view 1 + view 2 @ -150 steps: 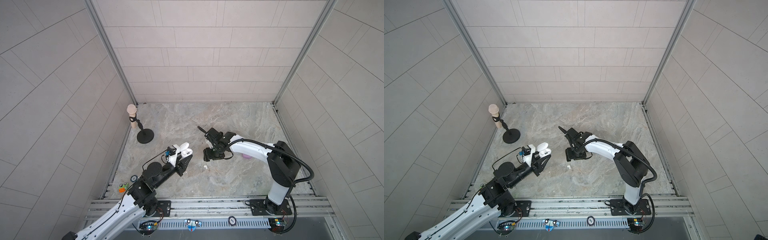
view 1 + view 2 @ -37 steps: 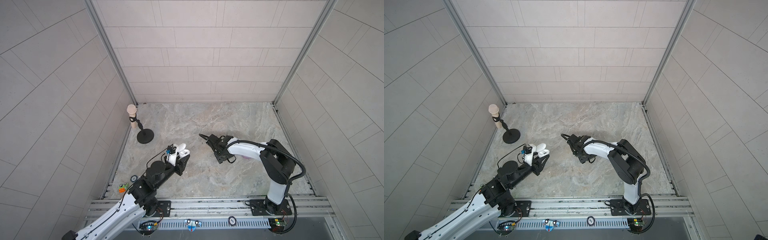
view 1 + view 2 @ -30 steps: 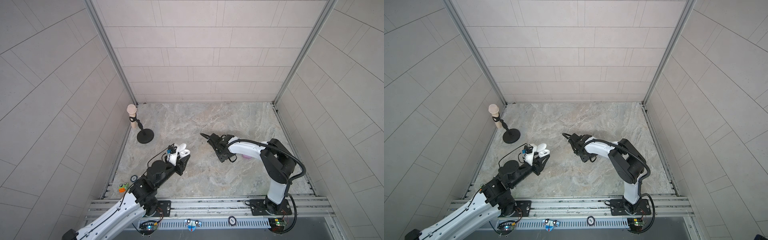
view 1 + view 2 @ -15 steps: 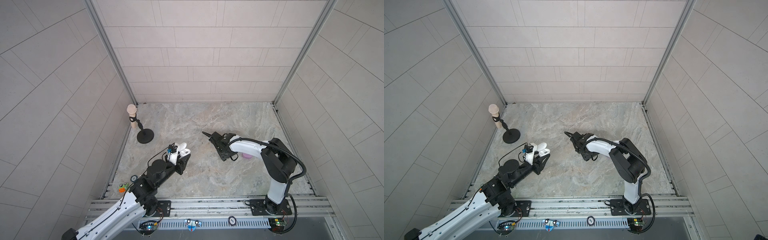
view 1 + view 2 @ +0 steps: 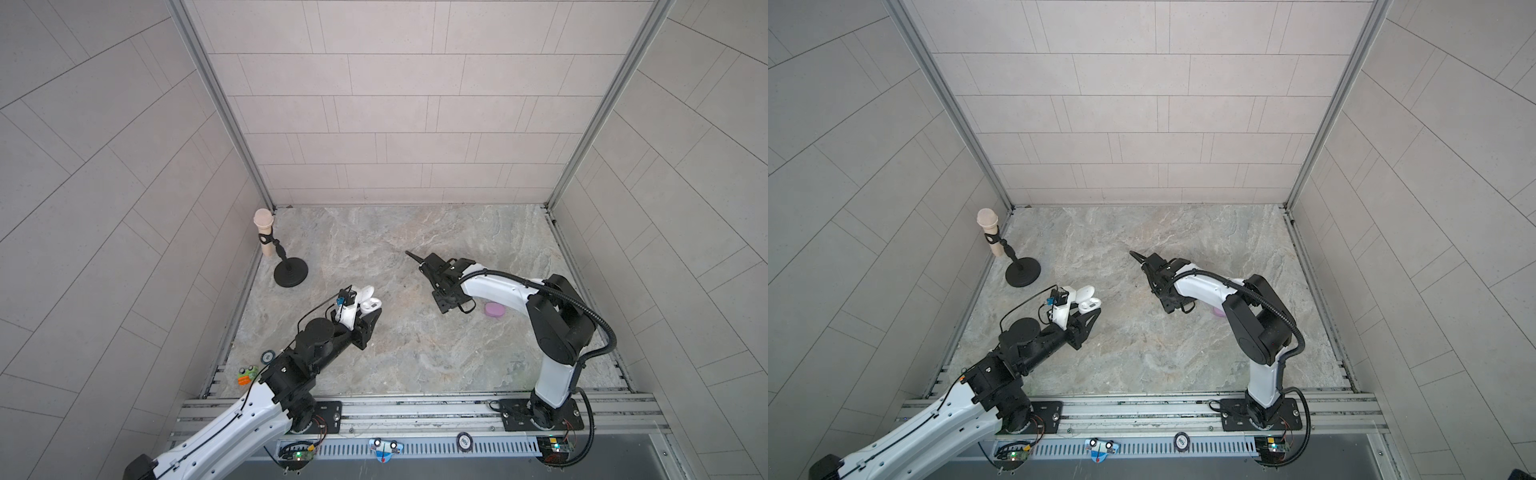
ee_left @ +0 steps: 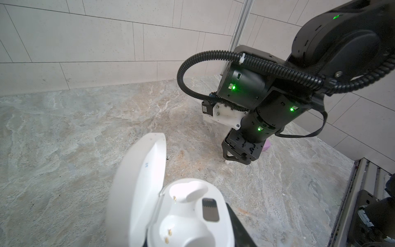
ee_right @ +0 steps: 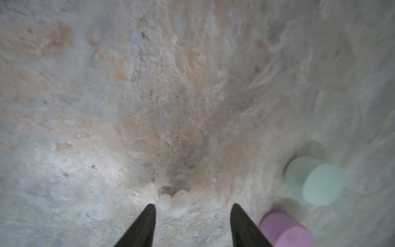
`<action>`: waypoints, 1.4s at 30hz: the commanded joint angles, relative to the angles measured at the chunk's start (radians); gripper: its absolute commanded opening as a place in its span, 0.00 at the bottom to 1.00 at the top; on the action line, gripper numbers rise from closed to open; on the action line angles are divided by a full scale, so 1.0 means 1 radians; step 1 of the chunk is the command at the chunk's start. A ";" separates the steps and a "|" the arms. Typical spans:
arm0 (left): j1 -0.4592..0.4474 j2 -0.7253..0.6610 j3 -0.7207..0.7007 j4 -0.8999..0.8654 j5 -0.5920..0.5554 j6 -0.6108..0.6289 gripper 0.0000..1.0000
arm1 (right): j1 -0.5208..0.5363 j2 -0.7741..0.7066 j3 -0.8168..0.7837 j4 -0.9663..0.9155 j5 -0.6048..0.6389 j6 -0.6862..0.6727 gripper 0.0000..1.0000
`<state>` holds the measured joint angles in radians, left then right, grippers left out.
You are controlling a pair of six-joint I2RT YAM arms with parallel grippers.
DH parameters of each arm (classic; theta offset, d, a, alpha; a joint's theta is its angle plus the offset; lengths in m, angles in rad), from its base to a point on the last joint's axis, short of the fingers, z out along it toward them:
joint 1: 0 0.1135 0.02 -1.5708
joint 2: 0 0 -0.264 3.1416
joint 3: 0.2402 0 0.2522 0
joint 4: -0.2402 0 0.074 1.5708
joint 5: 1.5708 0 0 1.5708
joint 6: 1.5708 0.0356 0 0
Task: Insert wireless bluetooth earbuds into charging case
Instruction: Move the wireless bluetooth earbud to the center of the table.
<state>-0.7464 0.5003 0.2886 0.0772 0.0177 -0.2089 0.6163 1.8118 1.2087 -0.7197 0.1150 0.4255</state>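
Observation:
My left gripper (image 5: 369,312) is shut on the white charging case (image 5: 368,301) and holds it above the table, left of centre. The lid stands open and both wells are empty in the left wrist view (image 6: 181,213). My right gripper (image 5: 445,305) points down at the table, right of centre, and is open (image 7: 192,208). A white earbud (image 7: 177,202) lies on the marble just ahead of the fingertips (image 7: 149,211), close to one and untouched. The same earbud (image 6: 227,162) shows under that gripper in the left wrist view. It is hidden in both top views.
A lilac case (image 5: 494,309) lies beside the right gripper, also seen in the right wrist view (image 7: 286,231). A mint case (image 7: 314,181) lies a little farther on. A microphone stand (image 5: 286,266) is at the back left. Metal rails (image 5: 415,409) run along the front edge.
My right gripper has slid a little to the right and toward the back, staying low over the table. The left arm and the case have moved only slightly.

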 commanded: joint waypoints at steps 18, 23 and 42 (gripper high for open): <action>0.004 -0.016 0.030 0.014 0.001 0.023 0.13 | -0.097 -0.061 -0.196 0.268 -0.463 0.352 0.67; 0.004 -0.016 0.027 0.015 0.002 0.023 0.13 | -0.088 -0.103 -0.192 0.198 -0.427 0.336 0.66; 0.004 -0.019 0.024 0.020 0.010 0.023 0.13 | -0.056 -0.113 -0.265 0.223 -0.429 0.361 0.69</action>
<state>-0.7464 0.4908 0.2935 0.0807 0.0219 -0.2012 0.5533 1.6627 0.9546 -0.5365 -0.2901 0.7464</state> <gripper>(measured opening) 0.439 0.691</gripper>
